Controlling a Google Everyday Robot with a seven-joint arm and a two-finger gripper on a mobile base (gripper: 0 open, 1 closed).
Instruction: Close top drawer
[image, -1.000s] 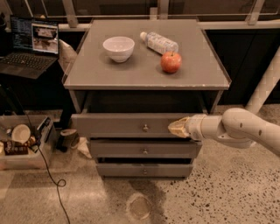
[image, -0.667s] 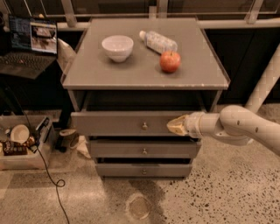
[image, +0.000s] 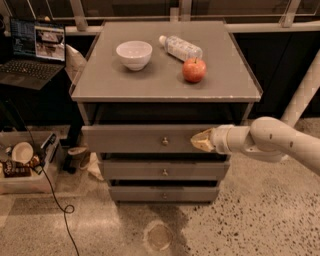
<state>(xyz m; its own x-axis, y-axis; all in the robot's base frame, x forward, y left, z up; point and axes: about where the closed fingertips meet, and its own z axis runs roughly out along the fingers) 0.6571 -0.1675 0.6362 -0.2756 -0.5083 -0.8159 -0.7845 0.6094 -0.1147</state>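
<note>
**Top drawer** (image: 130, 139), camera view. The drawer is the uppermost of 3 grey drawers in a grey cabinet (image: 100, 85) seen from the front and slightly above. Its flat front stands forward of the cabinet body, with a dark gap between its upper edge and the cabinet top, so it is partly open. It is wider than the 2 fronts below. A small round knob (image: 165, 141) sits at its centre.

The gripper (image: 200, 140) enters from the right on a white arm (image: 272, 140) held roughly level. Its tan fingers are partly open but look like 1 tapered tip from this view, with no gap visible. The tip lies against the right part of the top drawer's front, to the right of the knob and apart from it.

The middle drawer (image: 135, 170) and bottom drawer (image: 135, 193) are set further back.

On the cabinet top are 1 white bowl (image: 134, 54) at the left, 1 clear plastic bottle (image: 181, 48) lying on its side at the back, and 1 red apple (image: 194, 70) just in front of the bottle.

To the left, an open laptop (image: 34, 52) has a lit screen. On the speckled floor (image: 260, 215) below it are a low box of small items (image: 20, 181) and a dark cable (image: 56, 200).
</note>
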